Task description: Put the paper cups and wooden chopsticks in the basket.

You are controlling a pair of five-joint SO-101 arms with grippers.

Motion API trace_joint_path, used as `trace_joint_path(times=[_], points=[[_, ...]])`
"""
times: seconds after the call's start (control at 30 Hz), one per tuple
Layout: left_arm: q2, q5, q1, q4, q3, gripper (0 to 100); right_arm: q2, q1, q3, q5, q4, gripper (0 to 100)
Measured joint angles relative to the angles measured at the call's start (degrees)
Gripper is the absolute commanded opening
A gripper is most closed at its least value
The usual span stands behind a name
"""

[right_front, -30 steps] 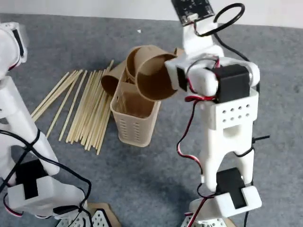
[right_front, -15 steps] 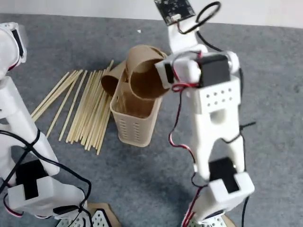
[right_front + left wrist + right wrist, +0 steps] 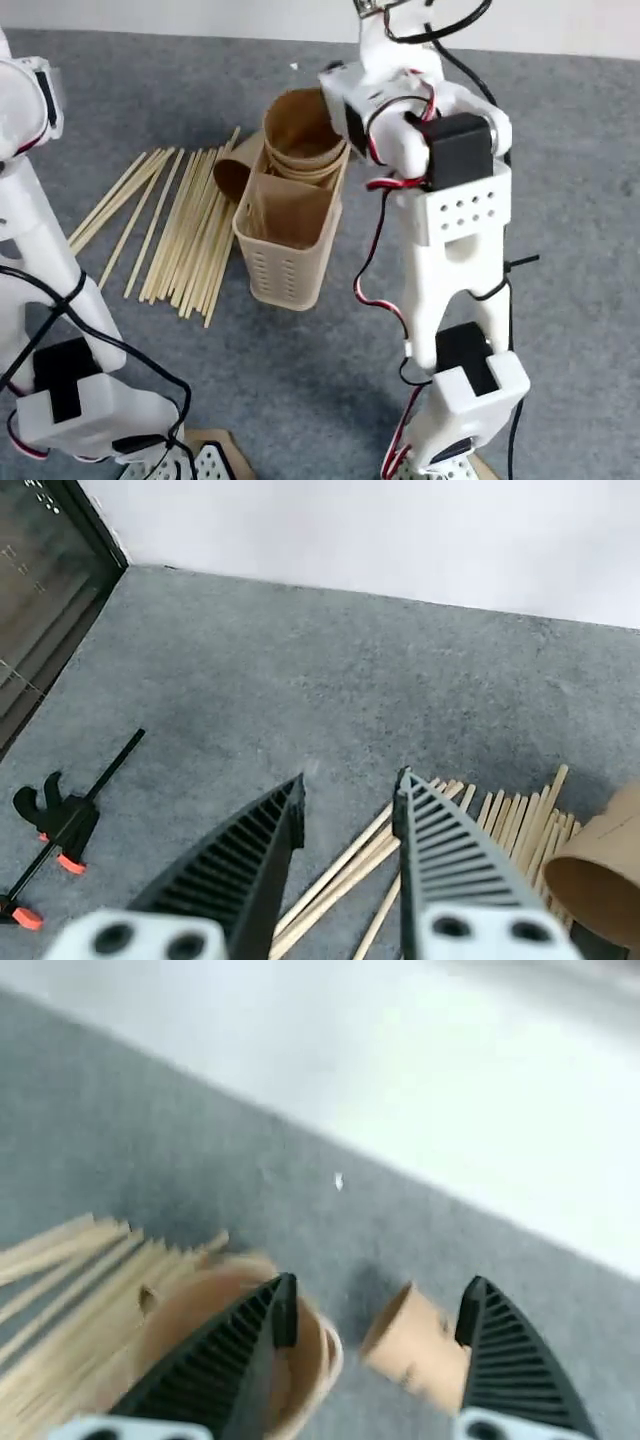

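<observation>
The beige basket [image 3: 285,262] stands mid-table on the grey carpet. A stack of brown paper cups [image 3: 300,135] sits upright in its far compartment, and the near one is empty. My right gripper [image 3: 380,1295] hangs open just above that stack [image 3: 215,1345], holding nothing. Another cup [image 3: 412,1345] lies on its side on the carpet beyond the basket. One more cup [image 3: 232,168] lies tipped at the basket's far left corner. Several wooden chopsticks [image 3: 175,225] are spread left of the basket. My left gripper [image 3: 348,795] is open over the chopsticks' ends [image 3: 345,870].
A black clamp with orange tips [image 3: 45,820] lies on the carpet far to the left. A dark glass panel [image 3: 40,580] and a white wall [image 3: 400,530] bound the carpet. The right arm's body [image 3: 455,200] towers right of the basket.
The right arm carried a paper cup leftward over the basket and let it go onto the stack in the far compartment. Its gripper is now open. The left arm stayed put.
</observation>
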Motion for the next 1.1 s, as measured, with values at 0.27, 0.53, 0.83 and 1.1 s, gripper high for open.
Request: trace_joint_path(times=[0.27, 0.53, 0.83, 1.1], points=[[0.1, -15.6, 2.6, -1.7, 17.1, 19, 0.4, -1.1, 4.6, 0.0, 2.2, 26.5], [0.1, -24.3, 7.9, -15.2, 39.3, 24, -7.4, 10.1, -3.4, 0.1, 14.9, 26.3], [0.2, -25.0, 14.9, -25.1, 47.5, 24, -26.0, 22.5, 27.1, 6.3, 14.8, 26.3], [0.2, -25.1, 18.2, -35.1, 56.1, 24, -44.1, 23.1, 73.6, 7.8, -6.6, 26.3]])
